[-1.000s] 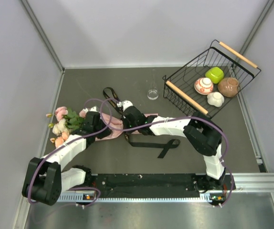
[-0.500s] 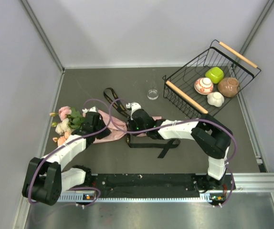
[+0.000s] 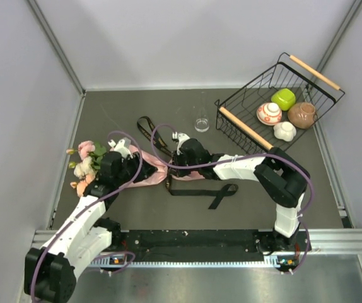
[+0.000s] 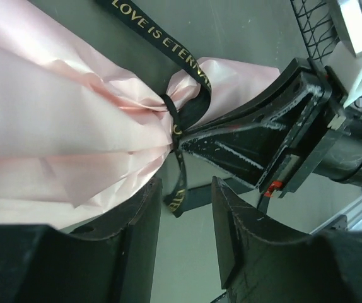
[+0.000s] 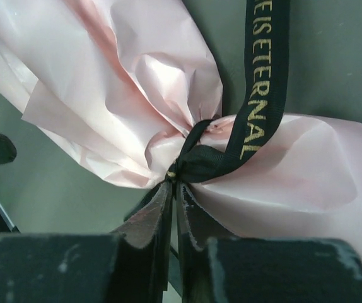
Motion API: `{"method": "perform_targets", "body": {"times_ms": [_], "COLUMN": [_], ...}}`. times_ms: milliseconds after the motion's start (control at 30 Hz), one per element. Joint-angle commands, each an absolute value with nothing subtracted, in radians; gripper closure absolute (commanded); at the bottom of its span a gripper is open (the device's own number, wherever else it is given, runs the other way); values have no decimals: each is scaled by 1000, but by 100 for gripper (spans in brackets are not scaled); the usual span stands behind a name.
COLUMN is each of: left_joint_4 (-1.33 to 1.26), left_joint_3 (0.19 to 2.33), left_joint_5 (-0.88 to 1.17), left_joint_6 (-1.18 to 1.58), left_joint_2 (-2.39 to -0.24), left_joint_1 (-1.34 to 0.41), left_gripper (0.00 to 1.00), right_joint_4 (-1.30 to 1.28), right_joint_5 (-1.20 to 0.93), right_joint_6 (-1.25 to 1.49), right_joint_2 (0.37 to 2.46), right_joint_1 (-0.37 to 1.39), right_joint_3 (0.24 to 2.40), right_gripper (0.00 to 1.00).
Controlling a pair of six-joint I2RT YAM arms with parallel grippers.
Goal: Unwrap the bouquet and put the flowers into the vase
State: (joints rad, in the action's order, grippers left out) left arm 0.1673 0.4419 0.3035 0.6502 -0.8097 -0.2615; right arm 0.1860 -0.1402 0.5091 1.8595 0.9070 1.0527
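From above: the bouquet (image 3: 96, 153) flat on the dark table (image 3: 137, 107), left of centre, with the flowers (image 3: 82, 165) toward the left wall and the pink paper (image 3: 152, 172) bunched toward the middle. Black ribbon (image 3: 146, 128) trailing off it toward the back, another length lying nearer the arms. Over the paper beside the blooms, the left gripper (image 3: 137, 172); reaching in from the right to the paper's pinched waist, the right gripper (image 3: 172, 168). Further back, the vase (image 3: 202, 125), upright, clear glass, well apart from the bouquet and just left of the wire basket (image 3: 246, 129). In the basket, 4 small items, among them a brown pot (image 3: 302, 115) and a pink-patterned bowl (image 3: 269, 113).

Left wrist: 2 black fingers (image 4: 137, 227) set apart with a clear gap, nothing gripped between them. Beyond the gap, a ribbon tail hanging from the knot (image 4: 171, 107). Paper gathered at that knot; gold lettering along the ribbon. Right gripper's tips touching the knot from the right.

Right wrist: jaws pressed together to a thin slit, tips right against the knot. Cannot tell whether a strand is pinched. Paper fanning out on both sides of the knot.
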Motion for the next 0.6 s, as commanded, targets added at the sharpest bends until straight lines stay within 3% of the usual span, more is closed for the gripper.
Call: {"method": "perform_targets", "body": {"times_ms": [0, 67, 233, 567], "left_joint_4": [43, 25, 12, -38], "left_joint_3": [455, 474, 488, 382], "left_joint_5": [342, 344, 279, 245], "left_joint_6": [701, 707, 704, 716], "left_joint_2": [-888, -965, -1123, -1131], "left_joint_1": [-256, -256, -255, -249], "left_gripper": [58, 60, 66, 66], "right_joint_4": [150, 130, 66, 6], "right_joint_5": [-138, -127, -107, -112], "right_joint_6": [514, 512, 503, 512], "right_joint_2": [1816, 1799, 1787, 1874], "right_joint_1": [910, 908, 910, 910], "right_joint_3": [1083, 1089, 1152, 1281], "right_gripper": [84, 77, 76, 78]}}
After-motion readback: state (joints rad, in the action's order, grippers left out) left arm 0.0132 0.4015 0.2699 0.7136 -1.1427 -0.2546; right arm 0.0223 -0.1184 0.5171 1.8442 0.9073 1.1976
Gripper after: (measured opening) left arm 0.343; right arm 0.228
